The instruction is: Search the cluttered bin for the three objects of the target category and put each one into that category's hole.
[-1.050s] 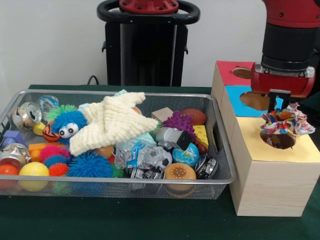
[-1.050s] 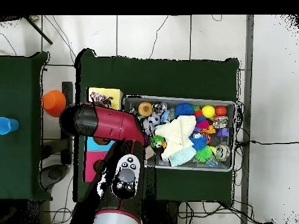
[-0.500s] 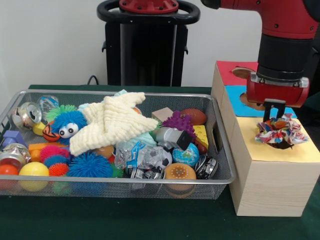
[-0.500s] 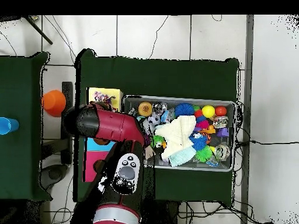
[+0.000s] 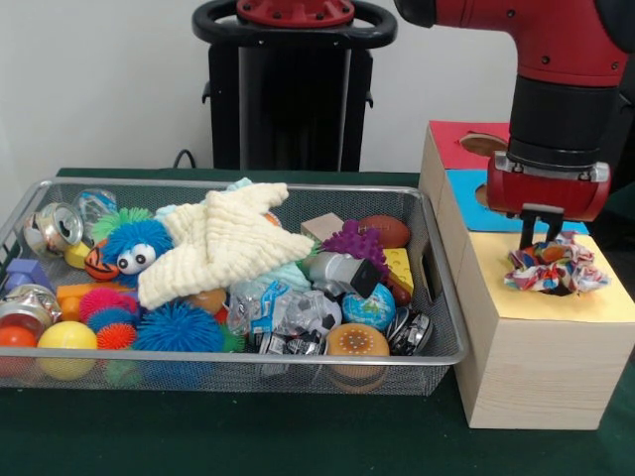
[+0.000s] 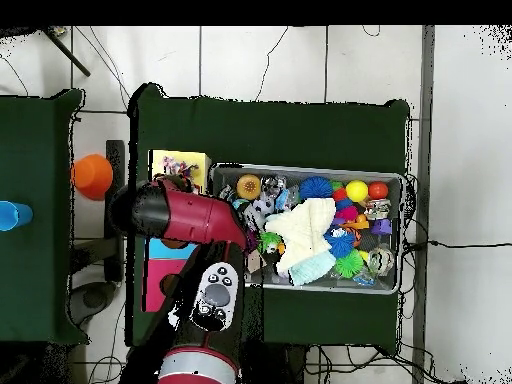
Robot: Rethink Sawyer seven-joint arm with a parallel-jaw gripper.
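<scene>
Multicoloured scrunchie [image 5: 556, 270] lies flat over the yellow hole, long axis left-right; claw [image 5: 541, 230] above, grip unclear.

An orange cup [image 6: 92, 175] and a blue cup [image 6: 8, 215] stand on a side table [image 6: 40, 250], near its edge.

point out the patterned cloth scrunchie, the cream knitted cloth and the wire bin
patterned cloth scrunchie [image 5: 556, 268], front view, middle of the bunched fabric on the yellow panel.
cream knitted cloth [image 5: 220, 243], front view, centre of the knit.
wire bin [image 5: 248, 358], front view, near rim.
</scene>
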